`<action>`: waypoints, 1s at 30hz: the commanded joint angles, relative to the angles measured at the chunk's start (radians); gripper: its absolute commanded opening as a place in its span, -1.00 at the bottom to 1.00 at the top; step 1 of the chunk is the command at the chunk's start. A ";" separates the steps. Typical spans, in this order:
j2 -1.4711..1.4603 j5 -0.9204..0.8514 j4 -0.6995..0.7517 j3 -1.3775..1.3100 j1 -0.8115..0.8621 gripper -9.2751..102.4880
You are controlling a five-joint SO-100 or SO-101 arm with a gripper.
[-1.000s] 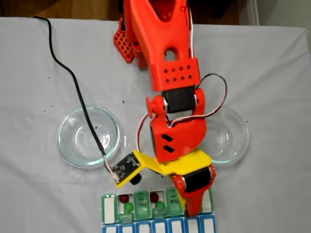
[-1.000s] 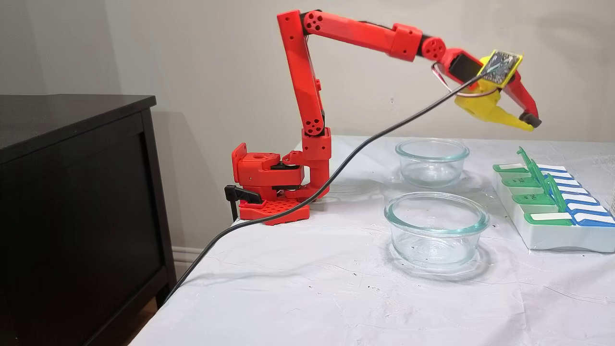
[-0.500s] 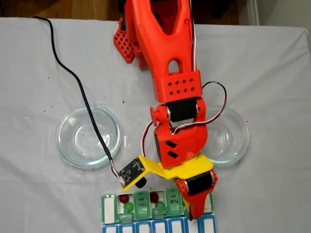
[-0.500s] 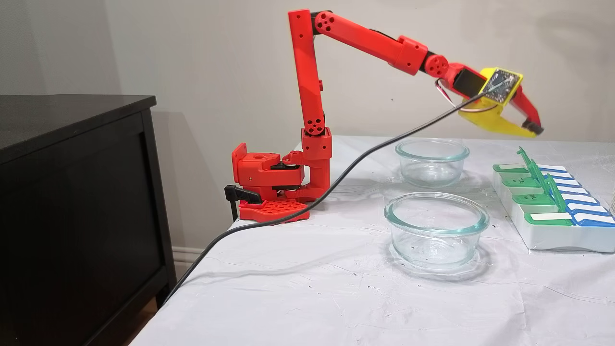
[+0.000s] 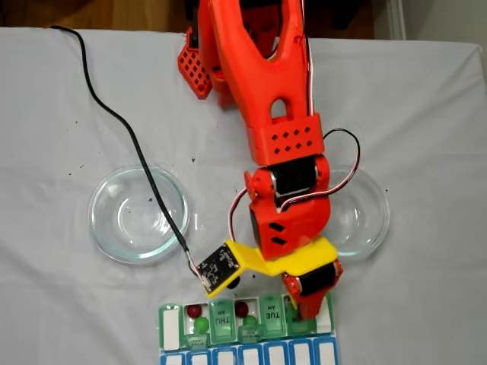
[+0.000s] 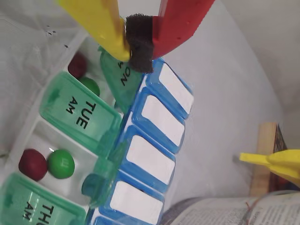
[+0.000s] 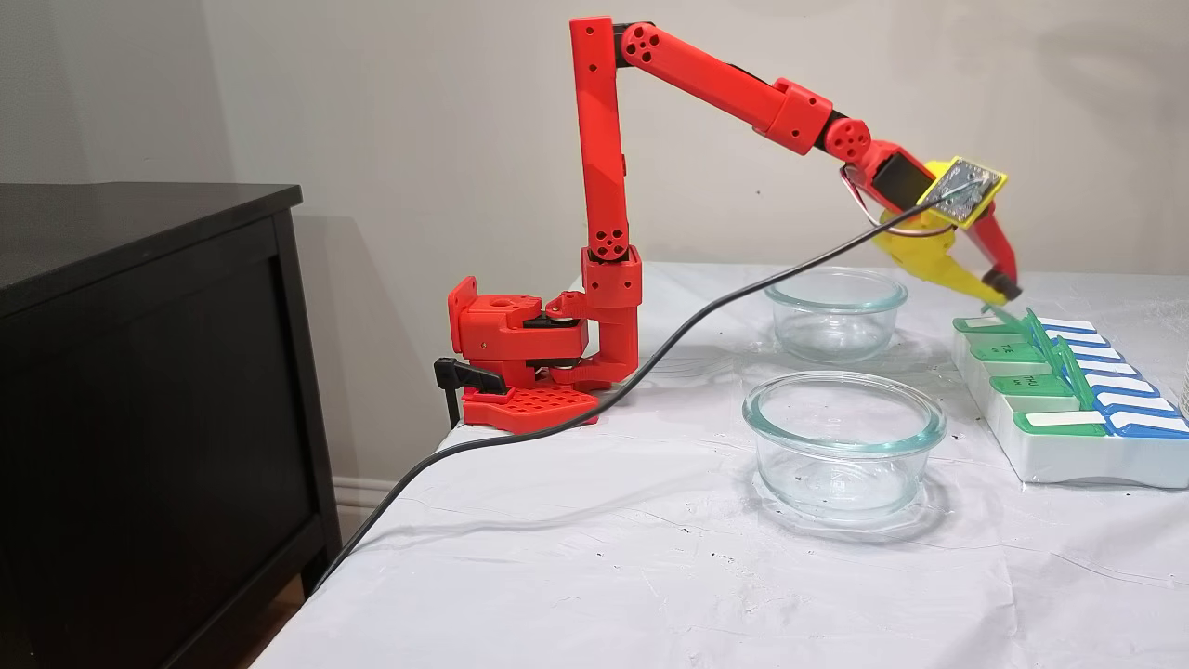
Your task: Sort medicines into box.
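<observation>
Overhead fixed view, left to right: empty glass dish (image 5: 138, 215) at table left. Pill organizer (image 5: 247, 334) at bottom edge. Dark red ball (image 5: 195, 311) and green ball (image 5: 201, 325) share one open cell; the THU lid (image 5: 221, 319) follows, then a second red/green pair (image 5: 243, 309) in the next open cell, then the TUE lid (image 5: 272, 313). Gripper (image 5: 303, 313) sits above the organizer's right end. Second glass dish (image 5: 354, 213) lies right of the arm.

Wrist view: gripper's yellow and red fingers are pressed together on their black foam pad (image 6: 140, 44), holding nothing, just above the raised MON lid (image 6: 119, 80).
</observation>
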 commanded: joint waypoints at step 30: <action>-0.229 0.009 0.350 -0.141 -0.032 -0.84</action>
